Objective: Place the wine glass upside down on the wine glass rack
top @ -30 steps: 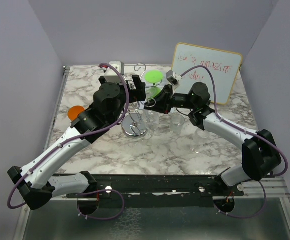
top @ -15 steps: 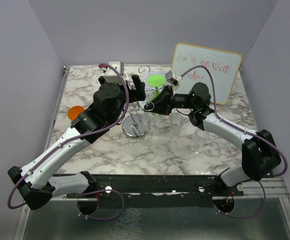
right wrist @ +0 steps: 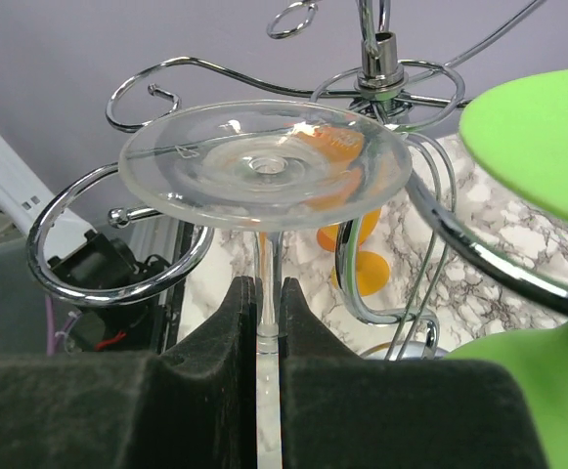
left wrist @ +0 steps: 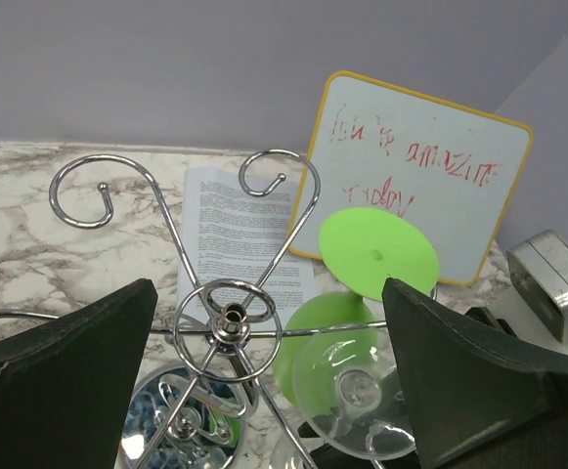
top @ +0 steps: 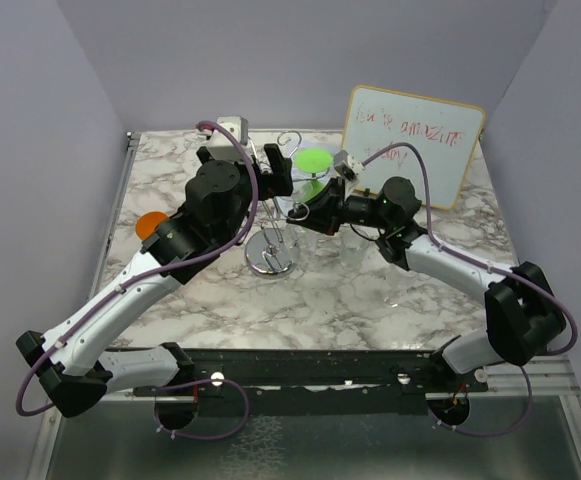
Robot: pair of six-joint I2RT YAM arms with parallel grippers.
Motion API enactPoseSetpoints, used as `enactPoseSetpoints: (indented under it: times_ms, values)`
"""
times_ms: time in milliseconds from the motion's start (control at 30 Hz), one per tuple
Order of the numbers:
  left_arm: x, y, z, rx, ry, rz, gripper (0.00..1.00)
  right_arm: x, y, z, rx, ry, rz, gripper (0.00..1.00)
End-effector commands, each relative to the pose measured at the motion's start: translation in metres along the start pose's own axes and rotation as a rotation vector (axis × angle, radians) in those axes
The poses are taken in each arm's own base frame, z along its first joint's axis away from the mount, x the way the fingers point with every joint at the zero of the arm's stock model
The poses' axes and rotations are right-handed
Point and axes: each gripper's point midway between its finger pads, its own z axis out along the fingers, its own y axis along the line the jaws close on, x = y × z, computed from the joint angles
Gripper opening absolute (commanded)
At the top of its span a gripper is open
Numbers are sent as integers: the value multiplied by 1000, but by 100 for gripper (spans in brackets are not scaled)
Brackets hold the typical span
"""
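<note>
Right wrist view: the clear wine glass [right wrist: 264, 166] is upside down, its bowl hidden below the right gripper [right wrist: 267, 327], which pinches its stem; its foot is among the chrome rack [right wrist: 379, 61] loops, above the middle of the desk [top: 320, 300]; the left gripper [left wrist: 269, 293] gapes wide, holding nothing.

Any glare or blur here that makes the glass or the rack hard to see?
Right wrist view: highlights streak the wine glass foot, right pincer pads soft and dark. Left wrist view: glints on the wine glass rack, otherwise sharp. Top view: the same glass nearly vanishes against the marble table.
</note>
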Motion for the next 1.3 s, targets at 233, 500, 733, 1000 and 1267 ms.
enactPoseSetpoints:
  times_ms: [233,500,733,1000,1267]
  values:
    - [-16,-7,13,-23,-30,0,99,-38,10,-4,106,-184,-135,1]
    - [-12,-4,18,-38,-16,3,99,-38,16,3,111,-189,-139,1]
    - [-12,-2,18,-39,-18,-3,99,-35,22,6,81,-174,-130,1]
    - [-13,-1,17,-38,-17,-7,99,-30,35,10,5,-145,-112,1]
    - [-14,0,17,-36,-19,-11,99,-25,44,12,-51,-105,-101,1]
